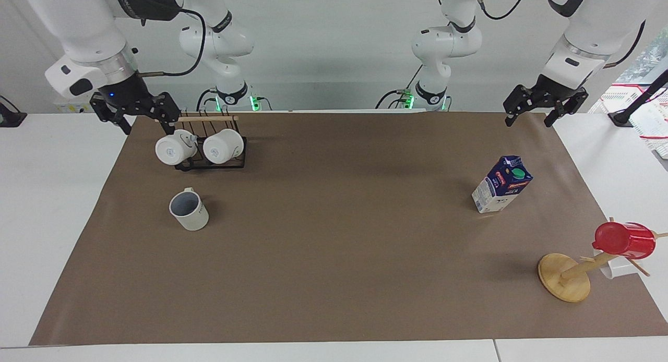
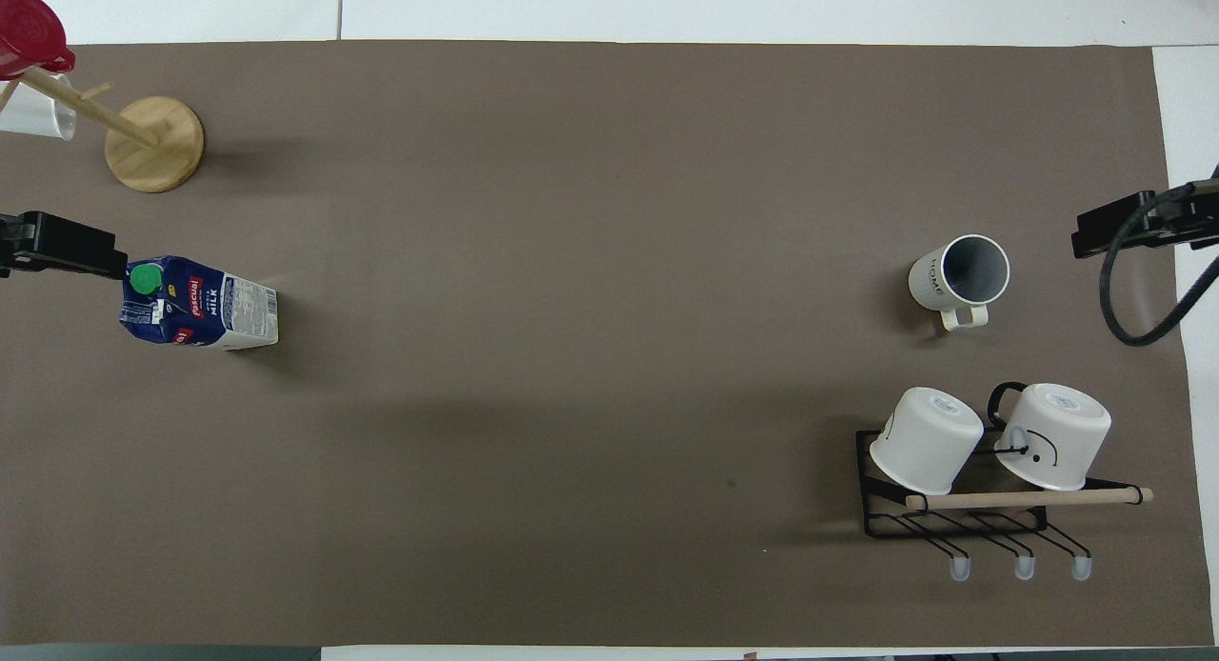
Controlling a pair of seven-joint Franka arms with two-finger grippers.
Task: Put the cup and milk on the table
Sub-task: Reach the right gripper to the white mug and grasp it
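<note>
The cup (image 1: 188, 210), a white mug with a grey-blue inside, stands upright on the brown sheet of the table (image 1: 334, 257), toward the right arm's end; it also shows in the overhead view (image 2: 957, 272). The milk (image 1: 502, 184), a blue and white carton with a green cap, stands on the sheet toward the left arm's end, and shows in the overhead view (image 2: 198, 304). My right gripper (image 1: 147, 123) is open and empty, raised over the sheet's edge beside the mug rack. My left gripper (image 1: 527, 121) is open and empty, raised over the sheet's edge, apart from the milk.
A black wire rack (image 1: 211, 163) with two white mugs stands between the cup and the robots; it shows in the overhead view (image 2: 952, 523). A wooden mug tree (image 1: 564, 278) with a red cup (image 1: 623, 240) stands farther from the robots than the milk.
</note>
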